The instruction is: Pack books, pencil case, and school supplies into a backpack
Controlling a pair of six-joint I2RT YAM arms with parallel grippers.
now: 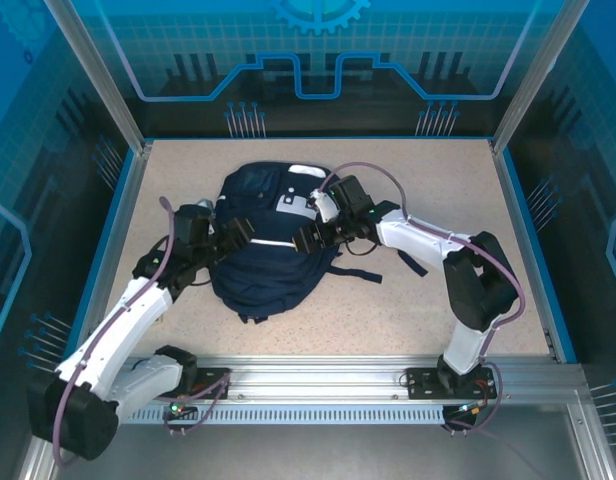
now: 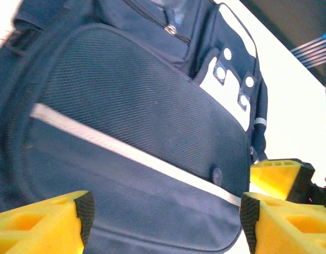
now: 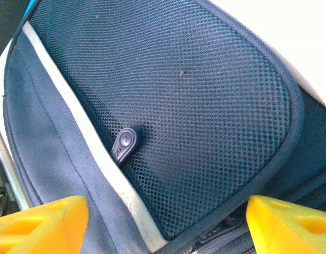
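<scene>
**A:** Where's the backpack (image 1: pixel 273 250)?

**B:** It's lying mid-table (image 1: pixel 418 310), front panel up. Left end effector (image 2: pixel 165 217) is at its left flank and right end effector (image 3: pixel 165 219) is over the mesh pocket (image 3: pixel 195 106). Both have their fingers spread wide, with nothing pinched.

**A:** Handling?

**B:** Soft navy fabric, probably limp. I expect it to sag and fold rather than lift as one piece. It's bulky; can't judge the weight.

**A:** Where to grip?

**B:** Not the mesh, which looks thin and stretchy. The piped seam at the pocket edge looks firmer. The small dark tab (image 3: pixel 124 144) beside the white stripe (image 2: pixel 126 151) looks like a zip pull. It's tiny and likely to slip. I'd pinch a fold of thick panel with one end effector and work the zip with the other.
</scene>
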